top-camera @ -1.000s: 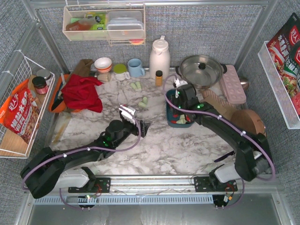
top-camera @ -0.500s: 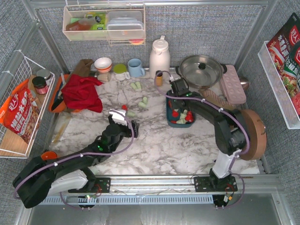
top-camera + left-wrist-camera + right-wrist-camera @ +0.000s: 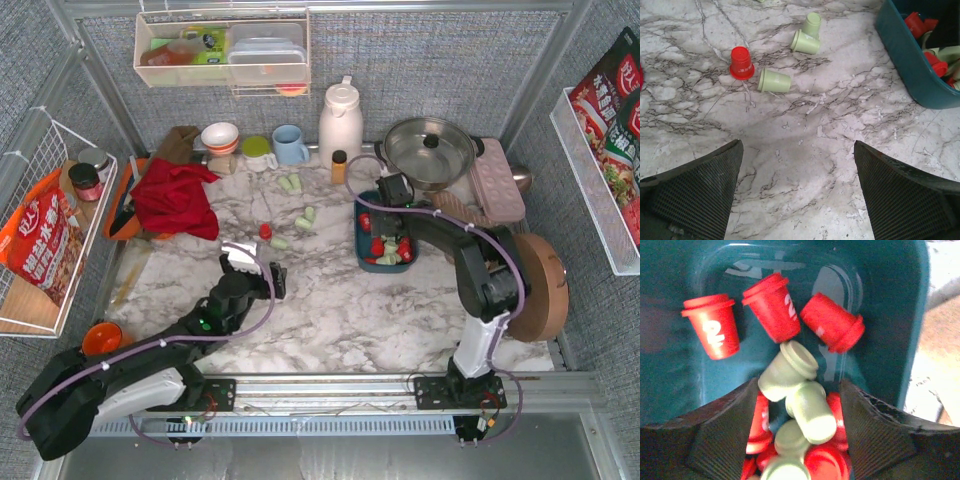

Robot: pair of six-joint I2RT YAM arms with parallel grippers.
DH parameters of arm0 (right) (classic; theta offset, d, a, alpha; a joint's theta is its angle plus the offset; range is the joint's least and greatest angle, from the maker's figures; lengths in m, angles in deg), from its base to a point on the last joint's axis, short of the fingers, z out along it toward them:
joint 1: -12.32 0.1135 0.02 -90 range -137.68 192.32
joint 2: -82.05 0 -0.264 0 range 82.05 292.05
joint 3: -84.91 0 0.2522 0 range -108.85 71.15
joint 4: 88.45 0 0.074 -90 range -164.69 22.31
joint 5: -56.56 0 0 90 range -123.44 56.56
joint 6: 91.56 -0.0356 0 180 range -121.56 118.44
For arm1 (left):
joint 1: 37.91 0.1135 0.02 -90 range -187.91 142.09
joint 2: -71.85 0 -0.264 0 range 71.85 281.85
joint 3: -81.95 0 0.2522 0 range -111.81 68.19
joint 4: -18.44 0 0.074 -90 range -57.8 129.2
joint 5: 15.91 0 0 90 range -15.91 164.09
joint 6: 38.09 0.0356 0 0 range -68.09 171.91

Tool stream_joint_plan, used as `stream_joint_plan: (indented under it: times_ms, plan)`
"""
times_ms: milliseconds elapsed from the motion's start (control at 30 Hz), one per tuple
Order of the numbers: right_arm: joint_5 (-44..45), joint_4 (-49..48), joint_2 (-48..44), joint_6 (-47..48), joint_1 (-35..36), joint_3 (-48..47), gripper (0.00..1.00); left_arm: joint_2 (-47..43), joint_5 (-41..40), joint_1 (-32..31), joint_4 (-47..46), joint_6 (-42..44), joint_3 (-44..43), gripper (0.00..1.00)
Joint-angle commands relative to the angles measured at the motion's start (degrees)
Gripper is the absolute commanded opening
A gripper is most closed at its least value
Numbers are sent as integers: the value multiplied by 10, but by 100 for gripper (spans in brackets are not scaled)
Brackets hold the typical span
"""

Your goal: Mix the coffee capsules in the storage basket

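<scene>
The dark teal storage basket (image 3: 358, 238) stands right of centre and holds several red and mint green coffee capsules (image 3: 388, 248). My right gripper (image 3: 390, 212) hangs open over its far end. In the right wrist view the right gripper (image 3: 800, 426) stands open, with a pile of green (image 3: 790, 371) and red (image 3: 772, 307) capsules between its fingers. Loose capsules lie left of the basket: one red (image 3: 265, 230) and green ones (image 3: 279, 242) (image 3: 305, 217) (image 3: 290, 183). My left gripper (image 3: 262, 272) is open and empty, near of them. The left wrist view (image 3: 797, 192) shows the red capsule (image 3: 741, 63), green ones (image 3: 774, 81) and the basket's wall (image 3: 912, 67).
At the back stand a white thermos (image 3: 340, 120), an amber bottle (image 3: 339, 165), a steel pot (image 3: 430, 150), a blue mug (image 3: 290, 145) and a pink tray (image 3: 497, 180). A red cloth (image 3: 175, 197) lies back left. A round wooden board (image 3: 542, 282) lies right. An orange dish (image 3: 100, 338) sits near left.
My left arm has drawn back toward the near left, uncovering the orange dish. My right arm has raised its elbow and its gripper has shifted over the basket; the capsules inside have moved about.
</scene>
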Motion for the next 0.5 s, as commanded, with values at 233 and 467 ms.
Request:
stream_joint_plan:
  times_ms: [233, 467]
  plan:
    - [-68, 45, -188, -17, 3, 94, 78, 27, -32, 0, -54, -20, 3, 99]
    - [-156, 18, -269, -73, 6, 192, 79, 88, -24, 0, -54, -26, -34, 99]
